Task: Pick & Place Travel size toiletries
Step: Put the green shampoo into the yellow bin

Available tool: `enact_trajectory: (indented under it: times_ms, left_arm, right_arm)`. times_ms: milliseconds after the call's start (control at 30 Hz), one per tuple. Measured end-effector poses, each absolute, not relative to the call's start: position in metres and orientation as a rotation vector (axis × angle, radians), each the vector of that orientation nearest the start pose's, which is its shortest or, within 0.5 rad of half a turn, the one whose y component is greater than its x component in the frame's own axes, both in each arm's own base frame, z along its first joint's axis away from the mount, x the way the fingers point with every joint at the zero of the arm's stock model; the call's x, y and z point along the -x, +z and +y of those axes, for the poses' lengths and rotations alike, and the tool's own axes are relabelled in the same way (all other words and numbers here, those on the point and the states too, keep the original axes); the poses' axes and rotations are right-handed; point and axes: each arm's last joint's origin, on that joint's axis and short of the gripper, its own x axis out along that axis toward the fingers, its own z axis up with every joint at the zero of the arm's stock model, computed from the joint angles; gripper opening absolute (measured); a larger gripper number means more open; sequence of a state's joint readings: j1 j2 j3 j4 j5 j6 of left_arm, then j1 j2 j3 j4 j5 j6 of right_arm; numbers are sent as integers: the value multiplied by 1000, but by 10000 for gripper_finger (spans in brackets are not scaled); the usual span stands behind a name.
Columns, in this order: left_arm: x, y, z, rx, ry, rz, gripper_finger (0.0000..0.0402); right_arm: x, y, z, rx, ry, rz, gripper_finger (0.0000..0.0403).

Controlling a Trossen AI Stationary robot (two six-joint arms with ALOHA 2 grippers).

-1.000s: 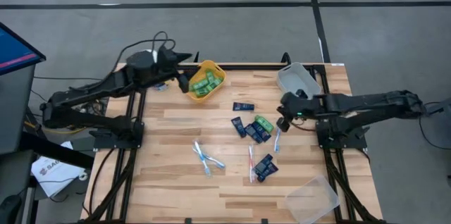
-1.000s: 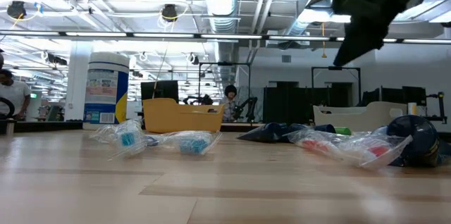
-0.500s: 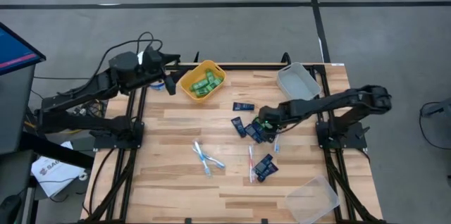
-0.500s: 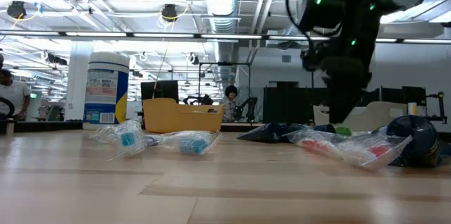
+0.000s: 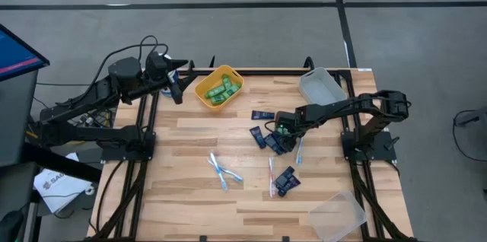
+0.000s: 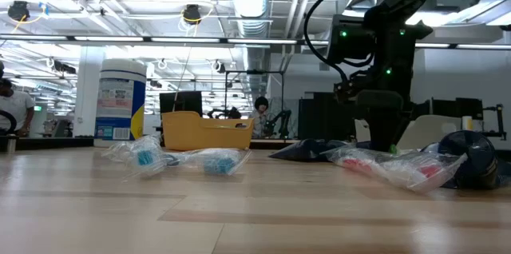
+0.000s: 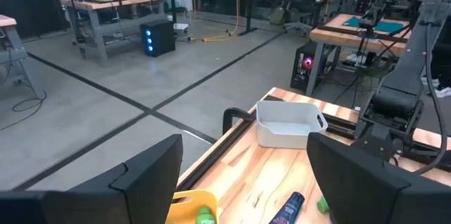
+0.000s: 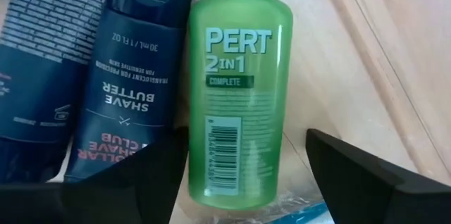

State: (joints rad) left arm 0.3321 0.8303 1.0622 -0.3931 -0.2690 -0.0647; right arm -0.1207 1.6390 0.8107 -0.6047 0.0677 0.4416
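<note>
A green bottle (image 8: 239, 97) lies on the table mid-right, beside navy tubes (image 8: 134, 90). My right gripper (image 5: 281, 128) hangs low over it, open, one finger on each side of the bottle's lower end (image 8: 243, 175). More navy tubes (image 5: 262, 114) (image 5: 285, 181) and toothbrushes (image 5: 221, 170) (image 5: 271, 175) lie scattered on the wood. Several green bottles (image 5: 221, 90) sit in the yellow bin (image 5: 204, 93). My left gripper (image 5: 176, 88) stands open just left of that bin, above the table's far left edge, with nothing between its fingers (image 7: 243, 182).
A grey bin (image 5: 321, 86) stands at the far right corner and a clear bin (image 5: 338, 215) at the near right corner. A large white-lidded canister (image 6: 121, 98) shows at the far left in the low view. Bare wood lies along the near left.
My right gripper has come down over the green bottle. My left gripper has drawn back from above the yellow bin toward the table's left edge.
</note>
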Motion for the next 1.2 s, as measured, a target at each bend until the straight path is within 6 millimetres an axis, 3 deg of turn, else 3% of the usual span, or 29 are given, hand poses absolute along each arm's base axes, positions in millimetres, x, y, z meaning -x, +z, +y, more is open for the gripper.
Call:
enact_trajectory:
  times_ms: [133, 433, 667, 833, 1033, 1200]
  left_arm:
    - [-150, 397, 60, 67, 605, 147, 298]
    - [-150, 396, 59, 74, 584, 157, 298]
    - [-154, 391, 59, 111, 542, 162, 298]
    - [-167, 355, 62, 184, 496, 173, 298]
    - [-189, 303, 67, 290, 383, -49, 298]
    - [-205, 269, 72, 356, 306, -221, 298]
  right_arm:
    - [-257, 135, -34, -406, -470, 1358, 249]
    - [-254, 150, -41, -486, -428, 1294, 121]
    - [-251, 176, -47, -526, -417, 1171, 135]
    - [-256, 219, -54, -541, -403, 964, 136]
    - [-272, 273, -60, -473, -340, 753, 133]
    - [-294, 297, -64, -420, -307, 689, 140]
